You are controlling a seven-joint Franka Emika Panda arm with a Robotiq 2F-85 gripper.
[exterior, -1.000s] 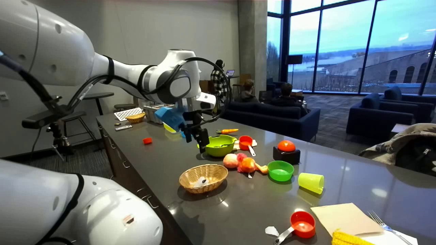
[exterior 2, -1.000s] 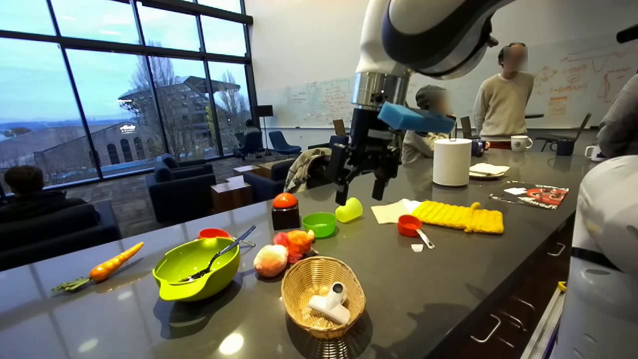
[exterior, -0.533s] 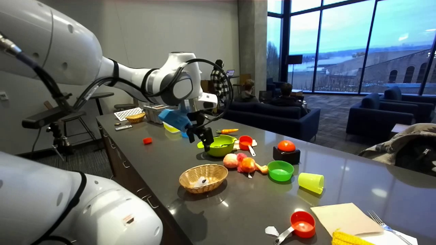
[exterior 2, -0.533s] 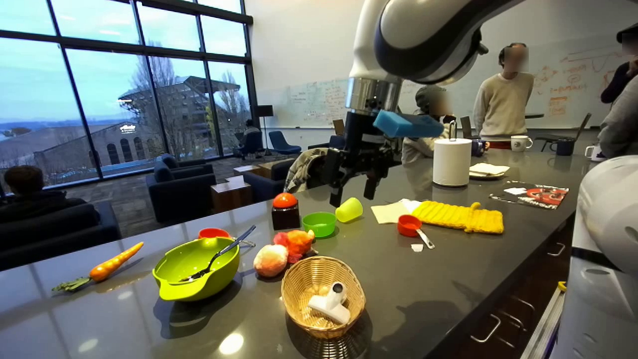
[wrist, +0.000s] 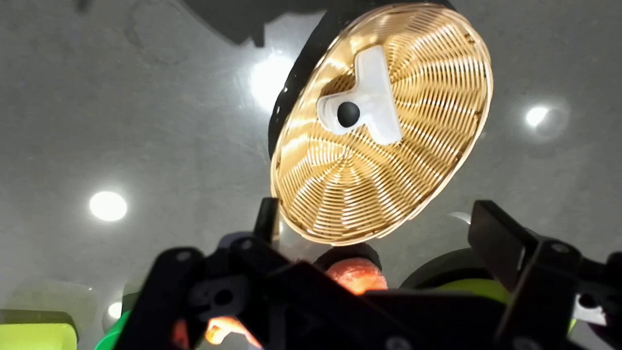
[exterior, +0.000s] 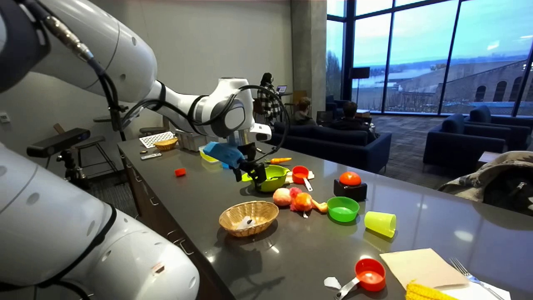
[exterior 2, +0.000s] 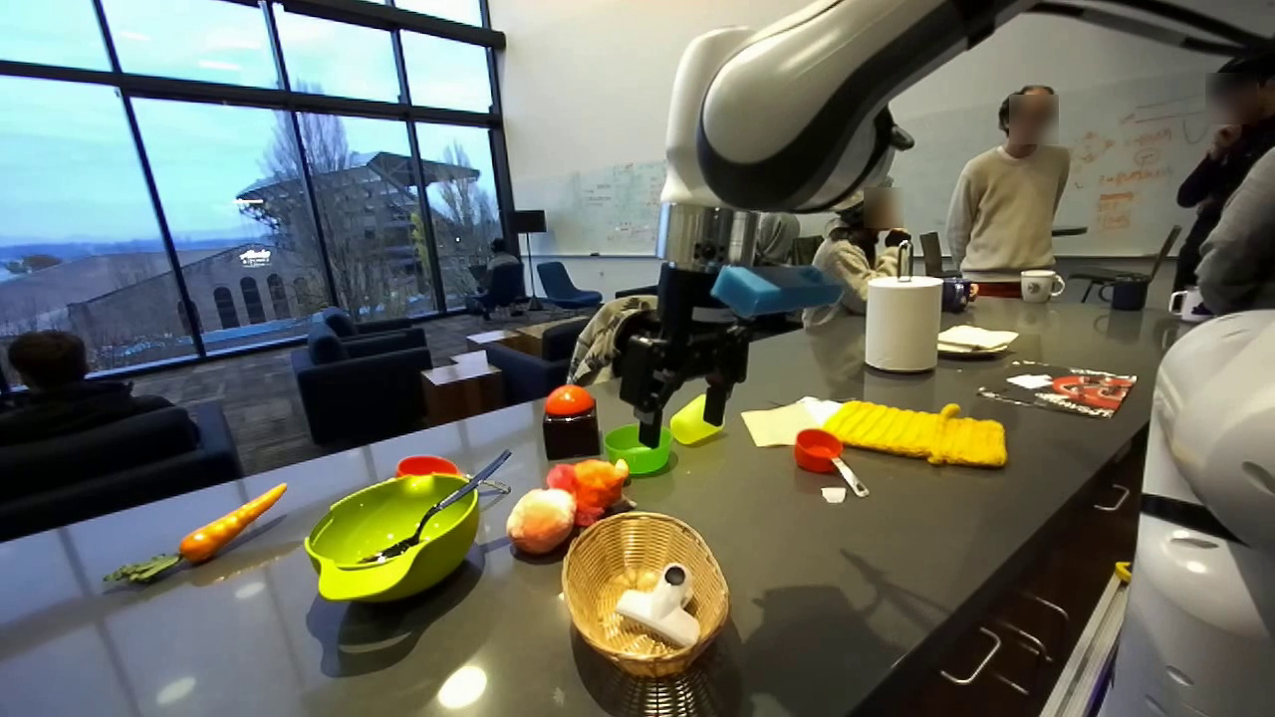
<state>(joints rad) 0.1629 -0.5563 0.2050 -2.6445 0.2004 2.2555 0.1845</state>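
Gripper (exterior 2: 682, 423): spread wide, empty, suspended higher than basket (wrist: 359, 180)
Clip (wrist: 379, 97): enclosed by basket rim (wrist: 487, 80)
Counter edge (exterior: 190, 241): spaced from basket

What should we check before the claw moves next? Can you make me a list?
1. Claw open: ok, its fingers stand wide apart.
2. Claw empty: ok, it holds nothing.
3. White clip easy to see: ok, it lies inside the wicker basket.
4. Basket upright: ok, it stands on the counter.
5. Fingers around the clip: not ok, they hang above the counter, apart from it.
6. Clip loose, not stuck: cannot tell from the pictures.
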